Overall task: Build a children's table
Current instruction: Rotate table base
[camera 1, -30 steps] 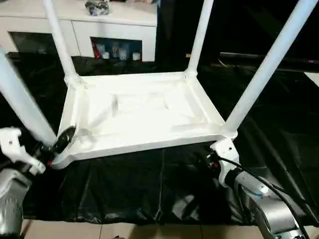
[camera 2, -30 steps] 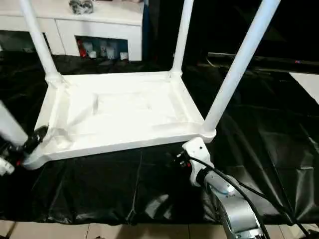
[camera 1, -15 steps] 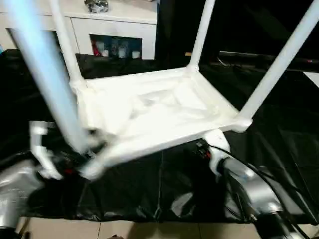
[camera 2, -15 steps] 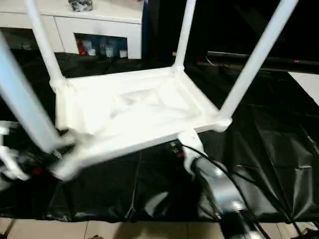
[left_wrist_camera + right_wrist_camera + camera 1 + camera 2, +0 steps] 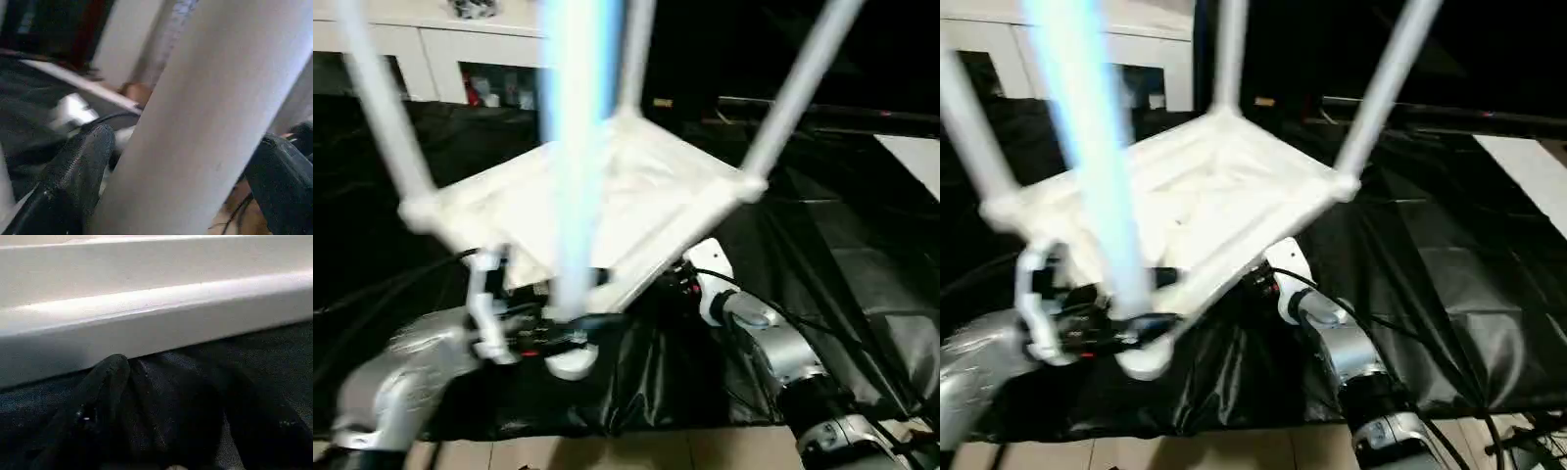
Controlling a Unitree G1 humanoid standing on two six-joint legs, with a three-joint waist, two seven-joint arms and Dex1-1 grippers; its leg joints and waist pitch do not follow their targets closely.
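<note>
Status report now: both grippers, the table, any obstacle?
Left gripper fingers around near leg. Right gripper at table top edge, grip unclear. Table upside down, tilted. No obstacle seen.

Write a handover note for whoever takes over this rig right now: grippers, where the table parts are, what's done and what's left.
Left gripper: fingers on either side of the nearest leg close to its socket, closed on it.
Right gripper: under the near edge of the table top, fingers apart; contact not clear.
Parts: top upside down over the black sheet, tilted, all four legs standing up from its corners.
Done: legs appear fitted.
Left: probably turn the table upright and set it down.
</note>
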